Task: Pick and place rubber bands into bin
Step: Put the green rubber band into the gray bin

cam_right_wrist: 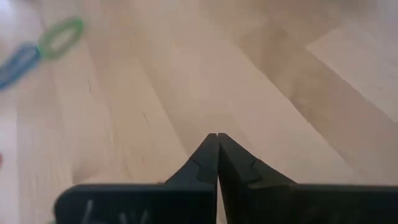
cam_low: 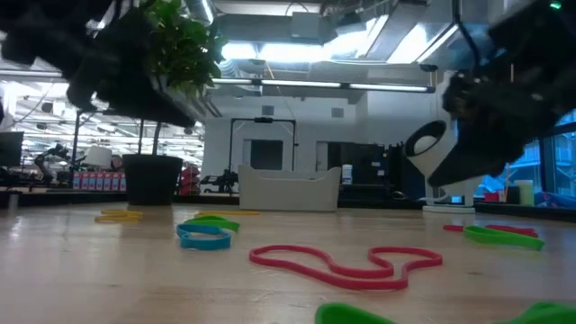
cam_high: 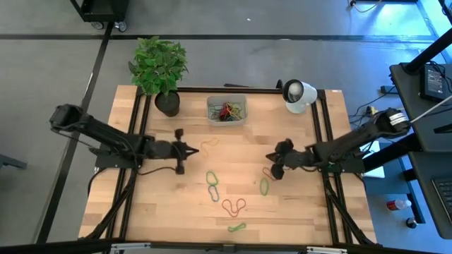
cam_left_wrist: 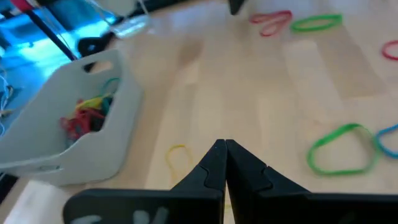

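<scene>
jaws: both pairs closed, empty | bin (cam_high: pixel 227 111): long axis left-right

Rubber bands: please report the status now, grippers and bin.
Both grippers shut, left gripper and right gripper holding nothing visible. Bin holds several bands; rubber bands lie loose on table. Nothing blocks the bin.

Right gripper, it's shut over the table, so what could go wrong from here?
The right gripper is shut with no band visible between its fingers, so it may carry nothing to the bin. The red band lies right beside it and could get dragged. Loose bands like the green one remain scattered.
</scene>
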`<control>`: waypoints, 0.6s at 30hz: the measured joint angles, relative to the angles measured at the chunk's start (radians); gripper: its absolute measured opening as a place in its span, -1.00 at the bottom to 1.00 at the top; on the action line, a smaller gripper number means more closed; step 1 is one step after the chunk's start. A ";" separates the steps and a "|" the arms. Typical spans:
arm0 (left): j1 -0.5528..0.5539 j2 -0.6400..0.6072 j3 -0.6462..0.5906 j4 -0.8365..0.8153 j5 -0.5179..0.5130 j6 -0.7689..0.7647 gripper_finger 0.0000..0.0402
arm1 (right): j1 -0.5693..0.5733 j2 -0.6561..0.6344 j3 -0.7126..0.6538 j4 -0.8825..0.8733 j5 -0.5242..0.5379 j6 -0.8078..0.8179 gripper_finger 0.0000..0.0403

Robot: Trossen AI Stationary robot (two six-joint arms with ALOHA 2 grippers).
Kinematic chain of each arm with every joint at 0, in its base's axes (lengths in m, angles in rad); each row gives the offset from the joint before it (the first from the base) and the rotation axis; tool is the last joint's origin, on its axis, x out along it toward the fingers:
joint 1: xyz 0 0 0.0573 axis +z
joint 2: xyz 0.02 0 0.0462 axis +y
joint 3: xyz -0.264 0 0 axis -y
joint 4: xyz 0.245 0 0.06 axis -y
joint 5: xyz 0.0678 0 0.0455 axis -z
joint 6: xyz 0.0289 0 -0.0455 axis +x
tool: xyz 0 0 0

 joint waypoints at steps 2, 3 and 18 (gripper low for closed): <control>-0.041 0.076 0.089 -0.079 -0.026 -0.030 -0.99 | 0.019 0.011 -0.063 0.149 0.043 -0.001 -0.98; -0.057 0.119 0.130 -0.107 -0.031 -0.047 -0.99 | 0.025 0.017 -0.086 0.203 0.063 -0.002 -0.99; -0.102 0.612 0.596 -0.467 0.112 -0.255 -0.65 | 0.031 0.085 -0.127 0.284 0.115 0.005 -0.98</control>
